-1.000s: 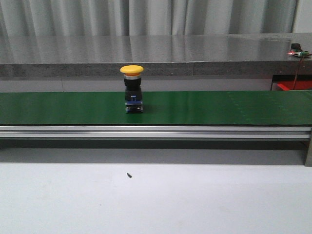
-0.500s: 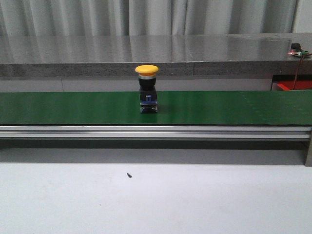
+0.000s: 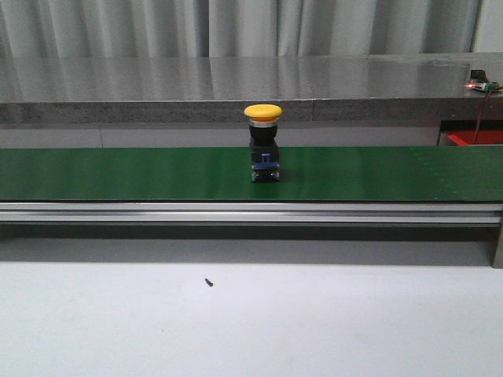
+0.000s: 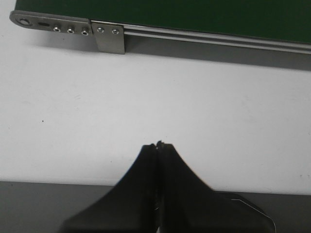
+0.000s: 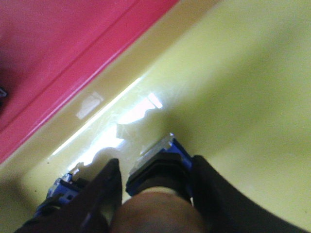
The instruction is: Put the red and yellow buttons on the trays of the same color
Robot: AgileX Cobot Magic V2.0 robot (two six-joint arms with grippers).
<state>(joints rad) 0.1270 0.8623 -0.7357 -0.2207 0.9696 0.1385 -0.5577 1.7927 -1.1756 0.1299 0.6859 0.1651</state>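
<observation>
Right wrist view: right gripper [image 5: 155, 194] clamps a button [image 5: 160, 167] over the yellow tray [image 5: 243, 97].

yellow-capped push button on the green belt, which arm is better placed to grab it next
Left, probably: the left gripper is shut, empty, near the green belt. The right gripper is shut on a blue-based button over the yellow tray.

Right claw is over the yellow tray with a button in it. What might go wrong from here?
The held button sits close to another button in the yellow tray; releasing could topple one.
The yellow button on the belt keeps moving right while the left claw, shut, hangs over the table; it may ride past unpicked.
</observation>
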